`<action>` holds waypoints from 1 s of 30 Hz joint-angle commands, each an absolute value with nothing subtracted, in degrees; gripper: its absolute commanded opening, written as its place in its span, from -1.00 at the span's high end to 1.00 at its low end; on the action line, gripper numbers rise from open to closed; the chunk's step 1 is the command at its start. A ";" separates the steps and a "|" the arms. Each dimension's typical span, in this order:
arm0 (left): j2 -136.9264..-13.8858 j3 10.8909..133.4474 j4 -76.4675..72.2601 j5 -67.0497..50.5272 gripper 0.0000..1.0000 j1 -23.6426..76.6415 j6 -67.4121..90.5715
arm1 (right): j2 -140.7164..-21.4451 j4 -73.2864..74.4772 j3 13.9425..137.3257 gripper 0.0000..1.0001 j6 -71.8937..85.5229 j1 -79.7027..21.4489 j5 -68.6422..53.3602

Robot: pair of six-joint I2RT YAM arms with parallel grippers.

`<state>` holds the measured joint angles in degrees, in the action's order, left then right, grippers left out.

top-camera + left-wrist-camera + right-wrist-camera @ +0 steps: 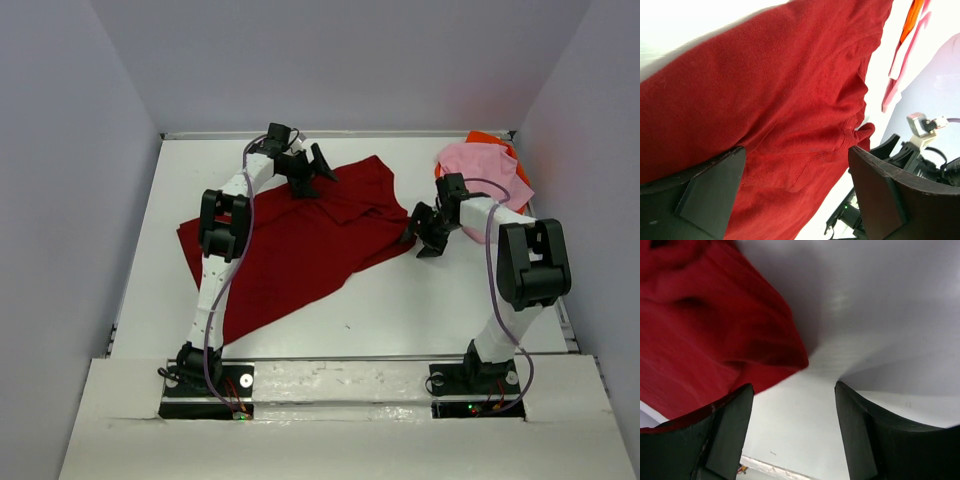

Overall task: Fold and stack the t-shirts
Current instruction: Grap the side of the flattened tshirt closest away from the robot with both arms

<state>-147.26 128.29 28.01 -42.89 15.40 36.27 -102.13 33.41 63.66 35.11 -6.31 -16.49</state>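
Observation:
The dark red t-shirt (300, 245) lies spread and rumpled across the middle of the white table. My left gripper (312, 175) is open and empty over its far edge; the left wrist view shows red cloth (790, 100) between the spread fingers (710, 190). My right gripper (422, 235) is open and empty at the shirt's right corner (715, 335), with bare table between its fingers (860, 435). The light pink t-shirt (485, 175) lies bunched at the far right, on top of the bright orange t-shirt (490, 140), which shows only at the edge.
Grey walls close in the table (420, 300) on the left, back and right. The pink and orange cloth also show at the upper right of the left wrist view (912, 30).

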 commanded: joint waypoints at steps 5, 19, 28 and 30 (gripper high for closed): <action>-146.69 127.97 30.41 -40.96 -0.98 14.50 34.54 | -104.41 24.61 66.00 -0.37 34.01 -6.33 -14.68; -147.04 127.97 30.23 -41.22 -0.98 14.33 34.63 | -105.38 24.60 65.57 1.00 34.72 -6.33 -16.08; -147.39 128.67 29.88 -41.66 -0.98 13.89 34.72 | -104.14 45.16 71.36 1.00 28.58 -5.63 -23.55; -147.65 128.85 29.79 -42.01 -0.98 13.97 34.72 | -105.64 50.96 73.81 1.00 24.71 -5.10 -22.77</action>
<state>-147.26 128.29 27.99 -43.16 15.11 36.25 -105.80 39.22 68.58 31.07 -6.02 -20.27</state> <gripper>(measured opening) 0.989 0.041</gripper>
